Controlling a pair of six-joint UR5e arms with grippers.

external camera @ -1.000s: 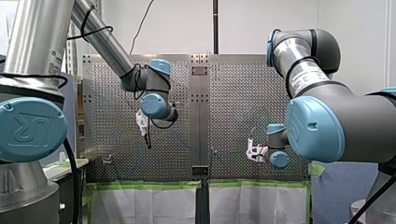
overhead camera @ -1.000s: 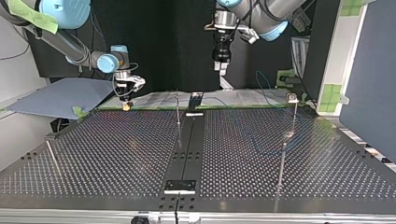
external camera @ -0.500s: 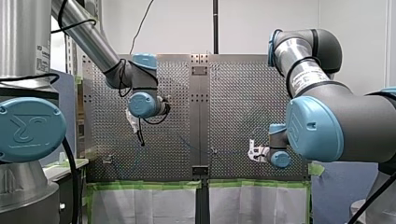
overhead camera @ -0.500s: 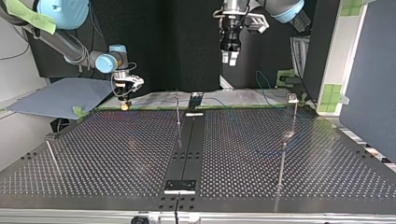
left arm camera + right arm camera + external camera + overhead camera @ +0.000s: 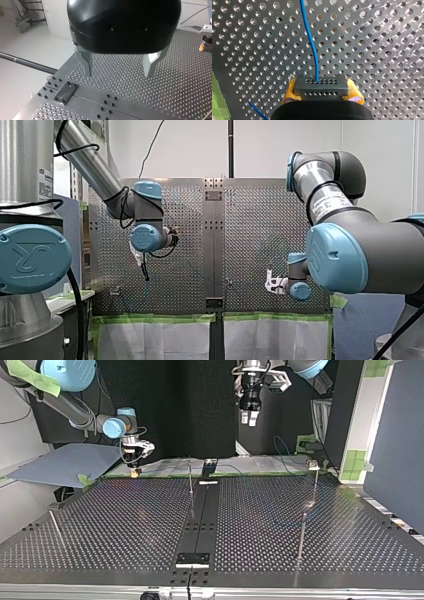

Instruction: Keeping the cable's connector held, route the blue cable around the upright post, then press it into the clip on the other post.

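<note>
Fingers [image 5: 290,93] of my right gripper [image 5: 321,88] partly hide the connector [image 5: 321,83].

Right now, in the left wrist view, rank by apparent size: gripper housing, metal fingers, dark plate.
1. Black housing of my left gripper.
2. Its metal fingers, alike.
3. Dark plate: close to one finger, farther off, so unsure.

Bare metal bench [image 5: 175,82], drilled all over, satin with soft reflections; slim post [image 5: 190,477] of bright metal. Glossy black shell, plastic by the look, above plain matt metal fingers [image 5: 87,65] on my left gripper [image 5: 120,73]. Smooth, faintly shiny sheath on the blue cable [image 5: 310,40], matt dark-grey connector [image 5: 321,86], worn yellow rubbery pads [image 5: 355,93] on my right gripper [image 5: 321,83], matt green tape [image 5: 217,107] at the bench edge.
</note>
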